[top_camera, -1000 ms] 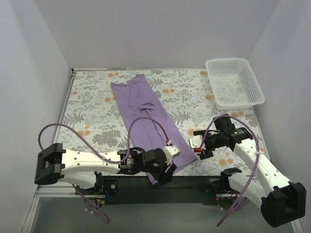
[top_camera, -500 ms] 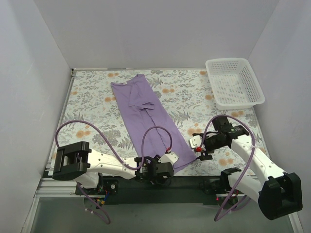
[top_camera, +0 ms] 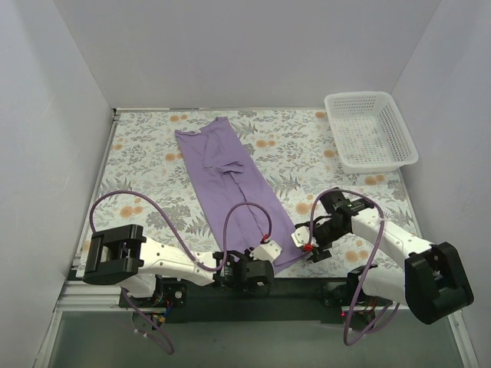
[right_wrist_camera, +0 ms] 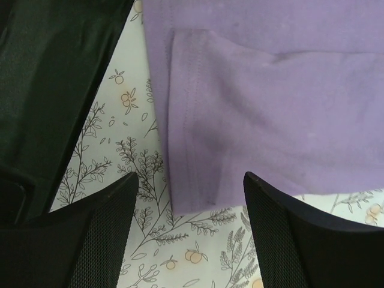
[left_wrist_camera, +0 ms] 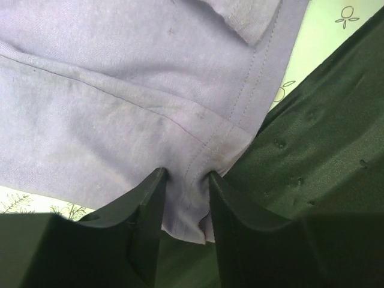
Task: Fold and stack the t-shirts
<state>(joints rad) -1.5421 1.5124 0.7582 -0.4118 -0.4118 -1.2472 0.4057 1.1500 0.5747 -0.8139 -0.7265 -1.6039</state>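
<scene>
White walls box in a floral table (top_camera: 146, 169). The t-shirt (top_camera: 230, 184), a long folded strip, runs diagonally to the near edge. There the left gripper (left_wrist_camera: 185, 201) pinches its hem and the right gripper (right_wrist_camera: 191, 186) hovers with fingers wide over the neighbouring corner. A basket (top_camera: 370, 132) fills the far right.

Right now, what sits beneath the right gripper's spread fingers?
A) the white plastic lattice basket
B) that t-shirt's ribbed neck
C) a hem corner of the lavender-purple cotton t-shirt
C: the right wrist view shows a hem corner of the t-shirt under the right gripper.
</scene>
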